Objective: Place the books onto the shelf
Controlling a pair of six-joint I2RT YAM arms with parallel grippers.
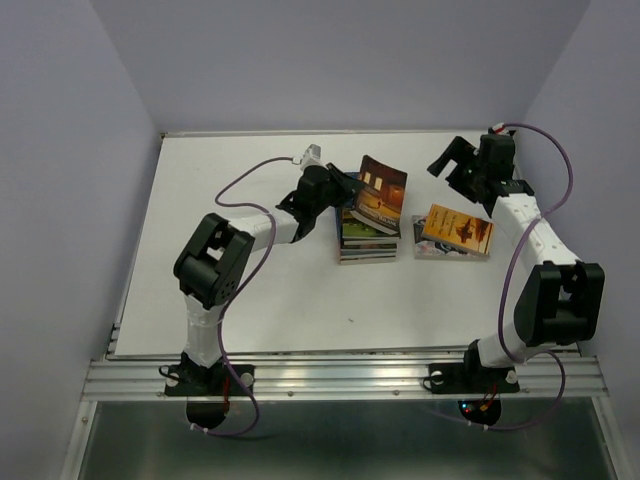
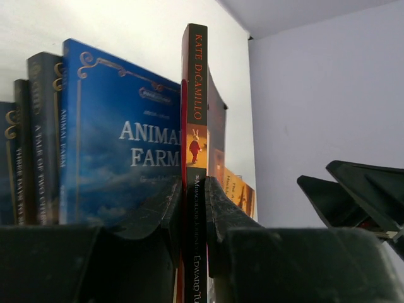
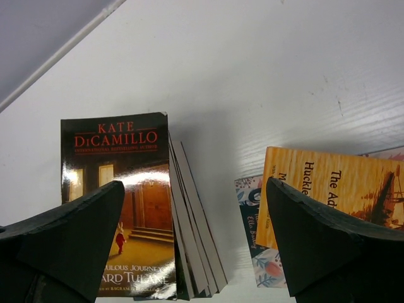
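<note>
A stack of books lies flat mid-table, a blue "Animal Farm" among them. My left gripper is shut on the spine of a dark brown Kate DiCamillo book, held slightly tilted, cover up, over the stack. In the left wrist view the fingers pinch that spine from both sides. An orange book lies on a floral one to the right. My right gripper hovers open at the back right, looking down on the brown cover and the orange book. No shelf is in view.
White tabletop is bounded by lilac walls on the left, back and right. An aluminium rail runs along the near edge by the arm bases. Purple cables loop off both arms.
</note>
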